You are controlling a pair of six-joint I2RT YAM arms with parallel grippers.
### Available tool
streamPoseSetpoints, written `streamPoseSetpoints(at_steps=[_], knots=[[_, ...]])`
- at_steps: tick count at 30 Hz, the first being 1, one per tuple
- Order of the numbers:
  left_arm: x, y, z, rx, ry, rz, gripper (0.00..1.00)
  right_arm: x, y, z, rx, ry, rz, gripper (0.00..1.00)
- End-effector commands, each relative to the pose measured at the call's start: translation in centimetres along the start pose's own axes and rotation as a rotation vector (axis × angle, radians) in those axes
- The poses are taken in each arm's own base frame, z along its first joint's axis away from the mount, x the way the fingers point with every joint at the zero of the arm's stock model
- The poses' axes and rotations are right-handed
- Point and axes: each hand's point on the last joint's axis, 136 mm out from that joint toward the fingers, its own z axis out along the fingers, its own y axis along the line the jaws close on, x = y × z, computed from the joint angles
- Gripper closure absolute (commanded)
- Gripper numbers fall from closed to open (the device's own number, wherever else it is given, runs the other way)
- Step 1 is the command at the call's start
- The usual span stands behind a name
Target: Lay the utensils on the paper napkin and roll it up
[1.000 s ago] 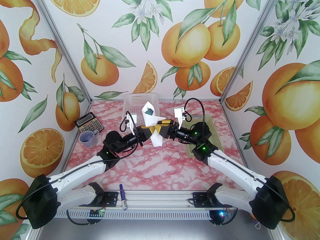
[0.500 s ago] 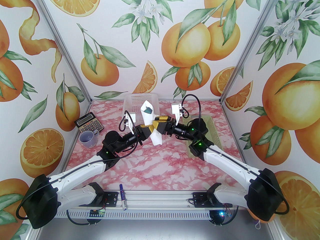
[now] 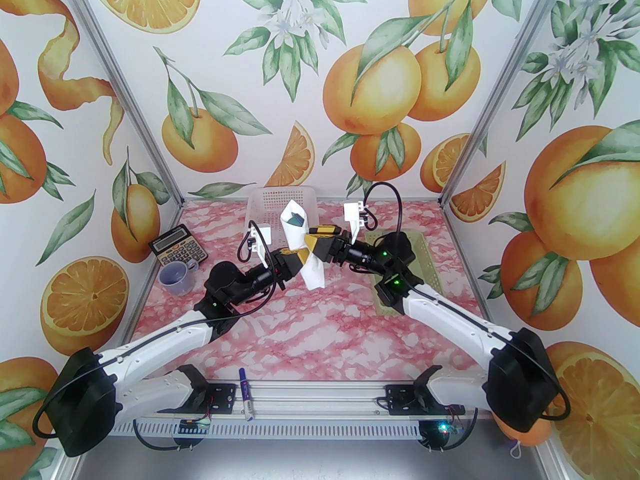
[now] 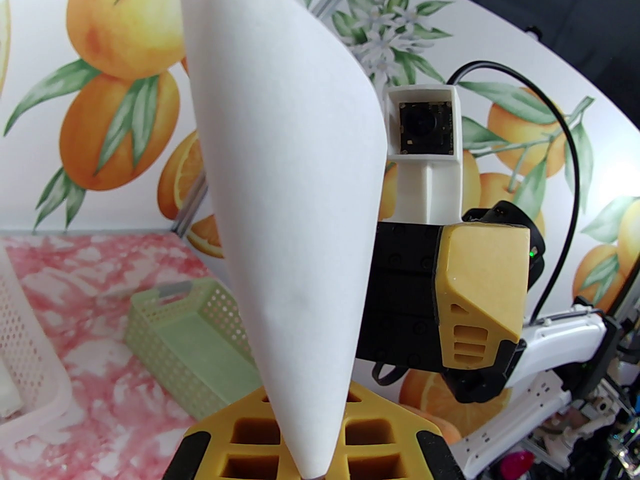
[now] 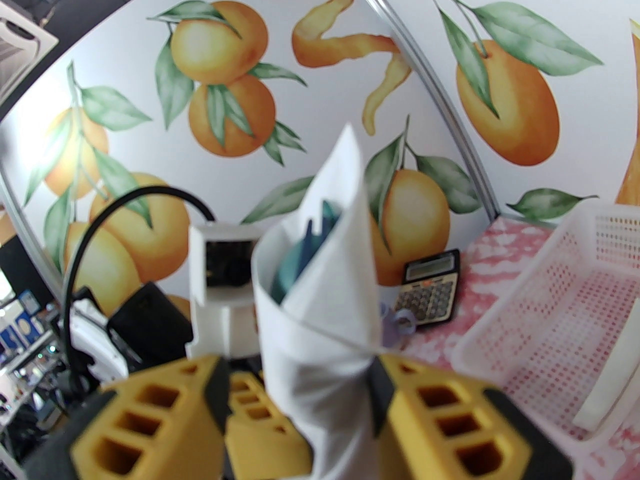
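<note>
Both tools gripped the rolled napkin [image 3: 305, 250] midair, utensils [image 5: 305, 260] inside: left tool [image 3: 300, 258] pinched shut, right tool [image 5: 300, 393] half-closed; best kept upright.

A staged robot test booth in a lab: printed orange-fruit walls [image 3: 320, 68] on aluminium posts [image 3: 480, 118] enclose a pink marble-pattern table [image 3: 310, 333], with cluttered equipment shelves [image 5: 25, 318] visible beyond the open side

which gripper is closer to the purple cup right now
Left. The left gripper is up at the rolled paper napkin, right of the purple cup; the right gripper is farther right.
</note>
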Motion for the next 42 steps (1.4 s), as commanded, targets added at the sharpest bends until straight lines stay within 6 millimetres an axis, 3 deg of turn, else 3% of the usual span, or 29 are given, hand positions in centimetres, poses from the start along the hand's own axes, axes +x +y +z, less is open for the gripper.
streamPoseSetpoints(at_steps=[1,5,19,32,42], knots=[[-1.0,-1.9,0.4,0.075,-0.015,0.013,1.0,-1.3,0.0,-0.3,-0.008,-0.055,-0.03,0.45],[-0.8,-1.9,0.4,0.077,-0.012,0.008,1.0,-2.3,-0.4,-0.7,-0.017,-0.085,-0.009,0.44],[-1.0,-1.8,0.5,0.069,-0.024,0.009,1.0,-0.6,0.0,-1.0,-0.038,-0.059,0.03,0.42],[-1.0,-1.7,0.7,0.071,-0.029,0.007,1.0,-0.1,1.5,0.2,-0.139,-0.081,0.093,0.4],[-1.3,-1.9,0.7,0.076,-0.045,0.007,1.0,1.6,0.0,0.8,-0.142,-0.081,0.17,0.38]])
